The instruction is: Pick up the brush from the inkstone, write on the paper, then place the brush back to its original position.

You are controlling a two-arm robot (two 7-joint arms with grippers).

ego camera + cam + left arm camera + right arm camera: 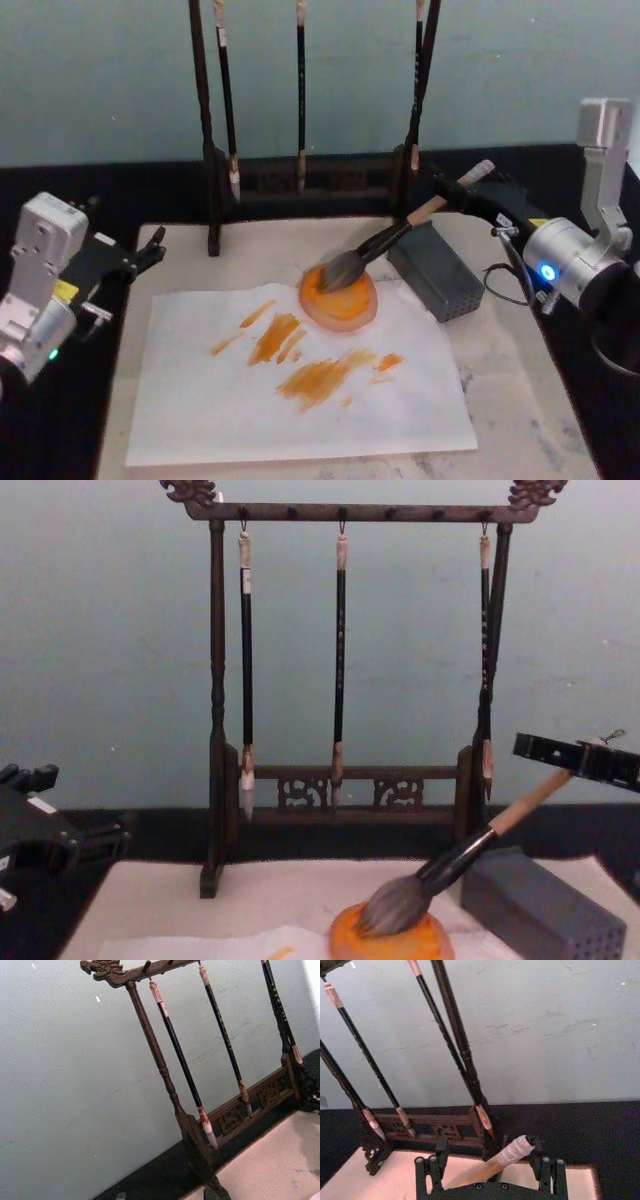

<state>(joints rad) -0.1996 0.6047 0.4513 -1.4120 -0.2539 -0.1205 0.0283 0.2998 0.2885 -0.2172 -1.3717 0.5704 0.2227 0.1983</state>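
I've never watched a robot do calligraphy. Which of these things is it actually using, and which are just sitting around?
In use:
- brush, bristles resting on the inkstone
- paper, already streaked orange
- right gripper, around the brush handle
- grey block, propping up the brush

Just lying about:
- rack with three thin hanging brushes
- beige mat
- left gripper, idle at the mat's edge

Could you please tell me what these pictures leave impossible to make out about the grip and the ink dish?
- Right gripper fingers either side of the brush handle: contact unclear in the right wrist view.
- Inkstone: chest view's bottom edge cuts it off.
- Left gripper: finger state too small in the head view.
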